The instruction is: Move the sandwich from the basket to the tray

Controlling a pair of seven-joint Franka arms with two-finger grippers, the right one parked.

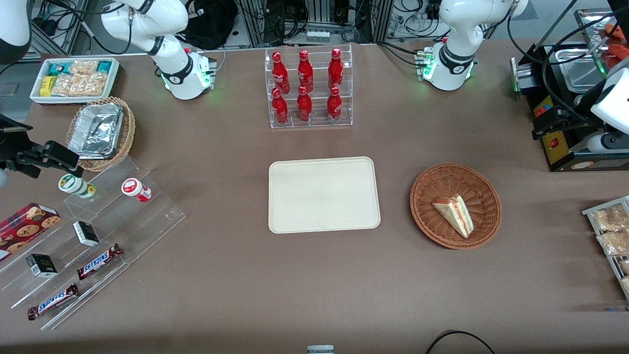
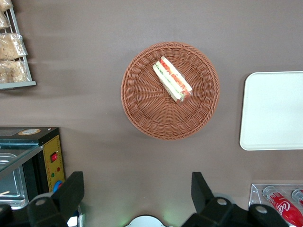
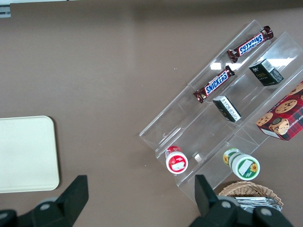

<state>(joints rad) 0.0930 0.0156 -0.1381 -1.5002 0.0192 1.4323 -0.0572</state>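
The sandwich is a pale bread wedge with red, orange and green layers. It lies inside the round reddish-brown wicker basket. Beside the basket, toward the parked arm's end, the cream tray lies flat with nothing on it. My left gripper hangs high above the table, farther from the front camera than the basket. It is open, with its black fingers wide apart and only bare tabletop between them.
A clear rack of red bottles stands farther from the front camera than the tray. A black appliance and a rack of snack packets sit at the working arm's end. Stepped acrylic shelves and a foil-filled tan basket sit at the parked arm's end.
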